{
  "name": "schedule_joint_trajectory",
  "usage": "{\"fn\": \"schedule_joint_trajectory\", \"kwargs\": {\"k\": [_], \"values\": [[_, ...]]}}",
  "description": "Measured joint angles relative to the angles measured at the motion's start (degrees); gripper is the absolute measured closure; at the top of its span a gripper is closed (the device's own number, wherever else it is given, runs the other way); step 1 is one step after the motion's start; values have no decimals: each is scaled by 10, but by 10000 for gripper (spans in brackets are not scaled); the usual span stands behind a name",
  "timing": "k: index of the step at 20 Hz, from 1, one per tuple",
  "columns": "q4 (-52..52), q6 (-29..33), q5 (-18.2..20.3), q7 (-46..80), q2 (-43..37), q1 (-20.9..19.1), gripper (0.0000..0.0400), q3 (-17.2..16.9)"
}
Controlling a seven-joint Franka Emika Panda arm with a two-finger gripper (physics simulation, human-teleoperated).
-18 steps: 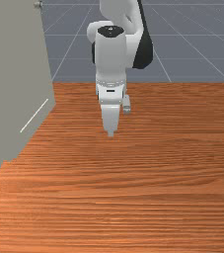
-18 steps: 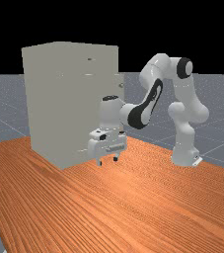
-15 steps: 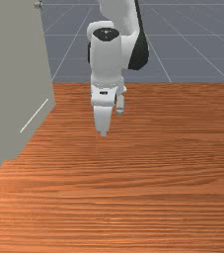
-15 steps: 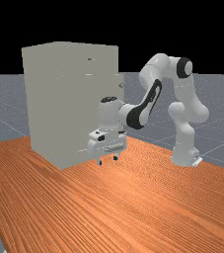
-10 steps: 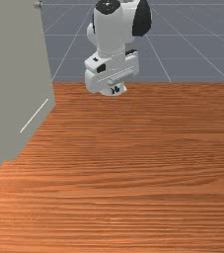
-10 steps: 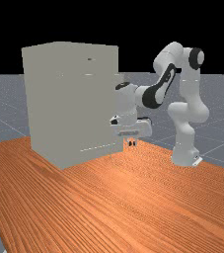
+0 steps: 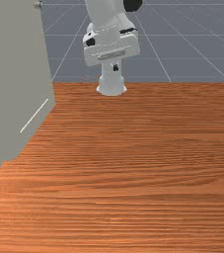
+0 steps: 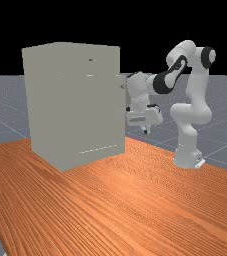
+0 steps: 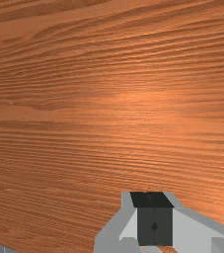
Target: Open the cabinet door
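Gripper [image 8: 145, 131] hung apart from cabinet [image 8: 75, 105], fingers [image 9: 145, 225] closed together, nothing between. Knob [image 8: 123, 86], on cabinet's arm-facing side, lay higher than fingertips, toward far view's left. Next reach judged to need rise plus sideways travel.

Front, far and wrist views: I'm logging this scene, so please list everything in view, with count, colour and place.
cabinet: one, grey, standing on the table at the front view's left
knob: one, grey, on the cabinet's side toward the arm
pale line: one, off-white, low on the cabinet in the front view
table: one, orange-brown, under cabinet and arm
floor: one, grey with pale grid lines, beyond the table
arm: one, white and black, far view's right
hand: one, white, above the table
fingers: two, light grey with dark pads, closed together
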Motion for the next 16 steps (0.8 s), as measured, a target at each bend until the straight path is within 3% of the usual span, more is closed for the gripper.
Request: {"fn": "schedule_joint_trajectory", "kwargs": {"k": [5,11,16], "values": [[-92,-1,3,0,-165,-14,400,-8],[-117,7,-16,-21,-275,-61,400,-47],[-159,110,-16,-23,-360,-97,400,-58]]}}
